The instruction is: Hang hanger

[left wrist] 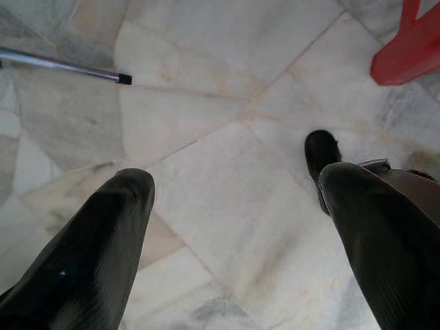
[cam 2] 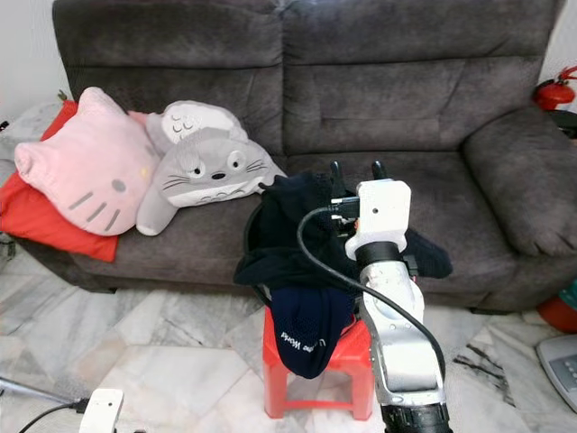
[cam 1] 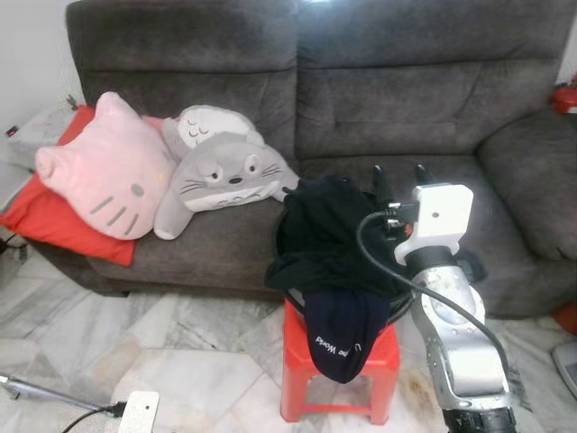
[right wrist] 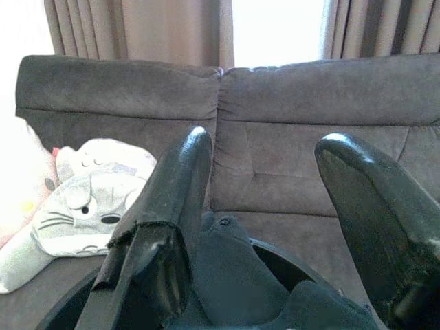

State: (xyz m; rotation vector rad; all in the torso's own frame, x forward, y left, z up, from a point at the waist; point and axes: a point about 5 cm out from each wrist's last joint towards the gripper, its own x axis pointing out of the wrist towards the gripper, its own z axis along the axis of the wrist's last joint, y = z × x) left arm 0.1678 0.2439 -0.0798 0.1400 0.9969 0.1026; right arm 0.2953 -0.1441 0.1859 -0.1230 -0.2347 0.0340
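Observation:
A heap of dark clothes (cam 1: 334, 234) fills a round black basket (cam 2: 253, 225) on a red plastic stool (cam 1: 297, 361) in front of the sofa. One navy garment with white lettering (cam 1: 338, 338) hangs over the stool's front. My right gripper (cam 1: 399, 176) is raised just above the right side of the heap, open, with nothing between its fingers; in the right wrist view it (right wrist: 265, 144) points over the clothes toward the sofa back. The clothes hide whatever lies under them. My left gripper (left wrist: 234, 179) hangs low over the marble floor, open and empty.
A grey sofa (cam 1: 406, 117) stands behind the stool, with a pink cat pillow (cam 1: 104, 171), a grey plush (cam 1: 225, 171) and a red cushion (cam 1: 36, 216) on its left seat. A metal rod (left wrist: 62, 64) lies on the floor at left.

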